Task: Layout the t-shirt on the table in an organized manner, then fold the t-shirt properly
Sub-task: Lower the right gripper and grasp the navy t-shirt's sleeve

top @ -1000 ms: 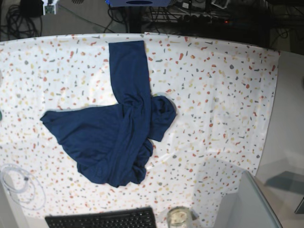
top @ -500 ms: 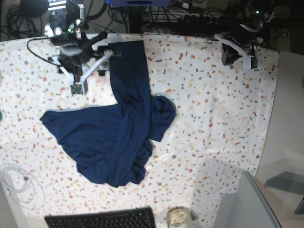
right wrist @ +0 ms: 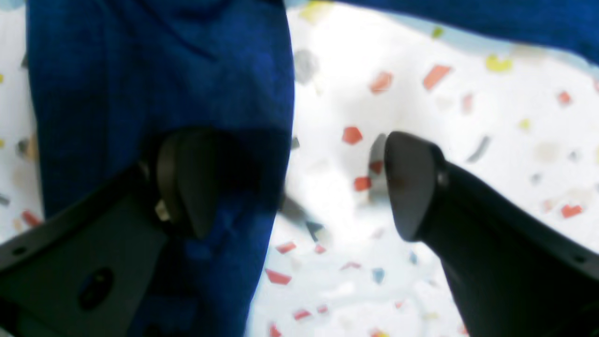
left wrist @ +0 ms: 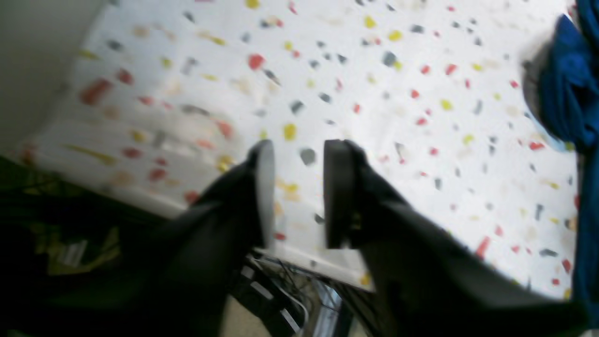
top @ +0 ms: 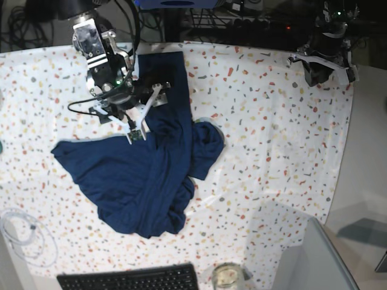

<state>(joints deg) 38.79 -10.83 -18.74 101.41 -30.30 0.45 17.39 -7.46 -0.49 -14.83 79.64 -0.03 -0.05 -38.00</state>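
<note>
Right gripper (right wrist: 295, 187), jaws spread wide, straddles the crumpled navy-blue knit t-shirt's (top: 145, 175) far strip edge on the speckled white table (top: 272, 133); pinch one layer only. Left gripper (left wrist: 299, 187), jaws slightly parted and holding nothing, idles at the far-right corner.

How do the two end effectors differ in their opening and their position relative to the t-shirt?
The right end effector stands wide open; the left end effector shows only a narrow gap. The right straddles an edge of the t-shirt; the left sits over bare table near its far edge, away from the cloth. Both hold nothing.
</note>
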